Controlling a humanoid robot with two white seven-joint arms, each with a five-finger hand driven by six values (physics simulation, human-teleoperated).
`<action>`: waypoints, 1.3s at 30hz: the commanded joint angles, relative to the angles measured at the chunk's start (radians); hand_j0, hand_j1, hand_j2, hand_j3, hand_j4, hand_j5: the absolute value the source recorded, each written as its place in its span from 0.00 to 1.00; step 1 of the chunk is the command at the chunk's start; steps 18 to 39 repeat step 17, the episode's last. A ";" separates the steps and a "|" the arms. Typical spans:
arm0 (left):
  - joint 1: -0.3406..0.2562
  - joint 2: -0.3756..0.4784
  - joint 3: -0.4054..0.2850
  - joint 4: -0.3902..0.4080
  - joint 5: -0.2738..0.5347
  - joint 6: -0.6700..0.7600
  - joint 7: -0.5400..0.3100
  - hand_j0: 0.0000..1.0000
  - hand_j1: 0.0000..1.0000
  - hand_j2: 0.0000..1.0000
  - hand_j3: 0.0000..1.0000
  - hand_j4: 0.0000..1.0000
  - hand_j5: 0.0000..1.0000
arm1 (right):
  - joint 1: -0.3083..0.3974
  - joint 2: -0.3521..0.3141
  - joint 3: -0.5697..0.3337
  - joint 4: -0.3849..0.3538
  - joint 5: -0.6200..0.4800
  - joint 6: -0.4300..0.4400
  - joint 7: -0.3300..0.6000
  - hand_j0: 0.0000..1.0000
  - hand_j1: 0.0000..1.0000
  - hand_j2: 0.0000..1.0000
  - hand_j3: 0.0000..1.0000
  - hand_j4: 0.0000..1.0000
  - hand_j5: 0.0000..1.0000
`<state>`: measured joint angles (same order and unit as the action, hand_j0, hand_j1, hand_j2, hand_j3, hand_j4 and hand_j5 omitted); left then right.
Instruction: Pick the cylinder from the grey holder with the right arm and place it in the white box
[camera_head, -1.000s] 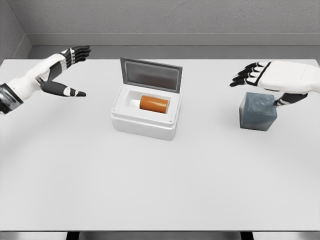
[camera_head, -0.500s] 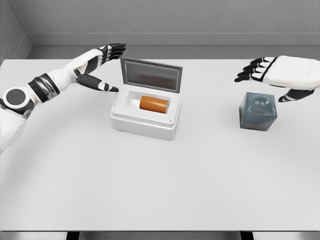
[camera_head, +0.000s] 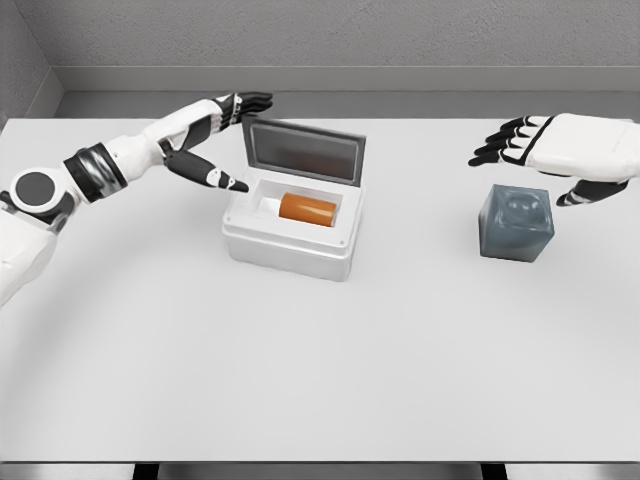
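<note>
An orange cylinder (camera_head: 307, 208) with a white cap lies on its side inside the white box (camera_head: 290, 243), whose grey lid (camera_head: 303, 149) stands open at the back. The grey holder (camera_head: 516, 223) sits to the right with nothing in it. My right hand (camera_head: 540, 150) hovers just above and behind the holder, fingers spread, holding nothing. My left hand (camera_head: 228, 135) reaches in to the box's left rear corner, fingers extended beside the lid's left edge, thumb near the box rim.
The white table (camera_head: 320, 360) stretches wide in front of the box and holder. A grey wall runs along the far edge.
My left arm has swung right from the table's left side up to the lid's left edge. The right hand has lifted slightly off the holder and stayed there.
</note>
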<state>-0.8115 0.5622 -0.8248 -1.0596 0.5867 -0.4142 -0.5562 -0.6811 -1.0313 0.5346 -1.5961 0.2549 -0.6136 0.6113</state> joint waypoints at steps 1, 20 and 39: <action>0.000 0.012 0.001 -0.011 0.016 -0.011 -0.019 1.00 1.00 1.00 1.00 1.00 1.00 | 0.002 -0.003 0.004 -0.001 -0.005 0.003 0.000 1.00 1.00 1.00 1.00 1.00 1.00; 0.023 0.091 0.001 0.128 0.091 -0.064 -0.055 1.00 1.00 1.00 1.00 1.00 1.00 | 0.005 -0.009 0.005 -0.002 -0.005 0.003 0.000 1.00 1.00 1.00 1.00 1.00 1.00; 0.023 0.091 0.001 0.128 0.091 -0.064 -0.055 1.00 1.00 1.00 1.00 1.00 1.00 | 0.005 -0.009 0.005 -0.002 -0.005 0.003 0.000 1.00 1.00 1.00 1.00 1.00 1.00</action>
